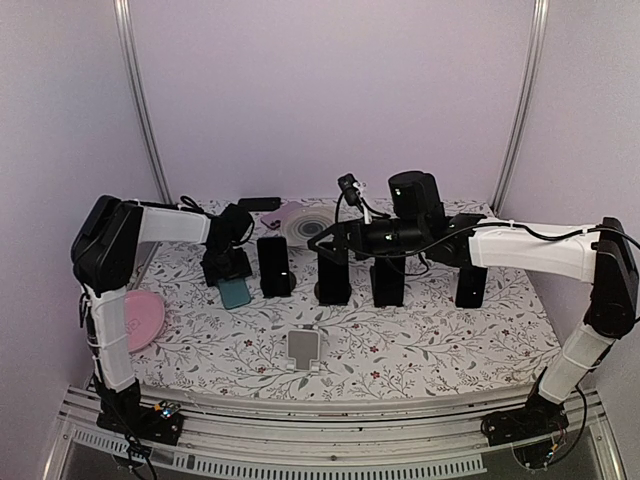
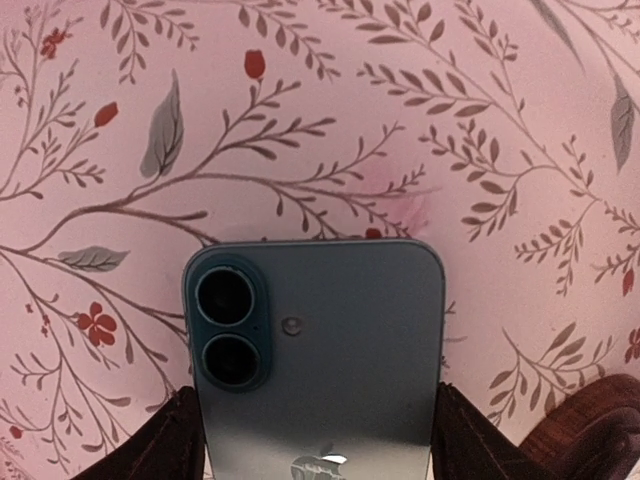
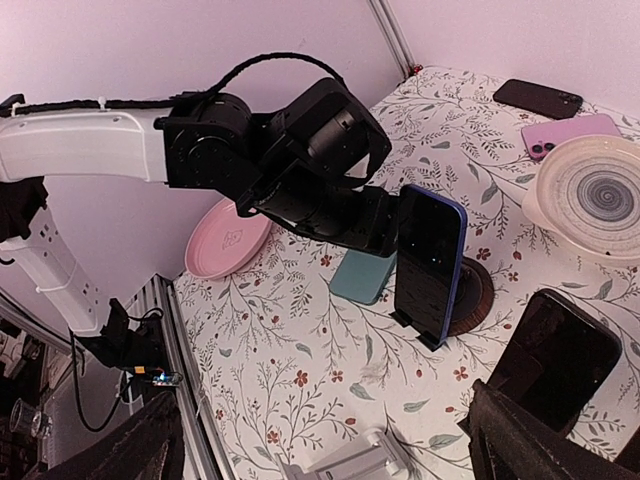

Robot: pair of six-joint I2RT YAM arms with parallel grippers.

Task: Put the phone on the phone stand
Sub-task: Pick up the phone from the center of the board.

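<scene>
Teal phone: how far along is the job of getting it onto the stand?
Done: nothing yet; the teal phone lies flat on the table, cameras up. In hand: the left gripper straddles its long edges, though a firm pinch is not clear. Left: lift it and seat it on the empty stand near the front edge. The right gripper is open, holding nothing.

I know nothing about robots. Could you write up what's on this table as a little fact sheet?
phone in play: teal phone, lying camera side up on the flowered tablecloth
left hand: one finger on each side of the teal phone; whether it grips cannot be told
right hand: open, holding nothing
target: pale phone stand, near the front edge, nothing on it
neighbour: blue phone, propped upright beside the teal phone
also there: pink plate, far left
</scene>
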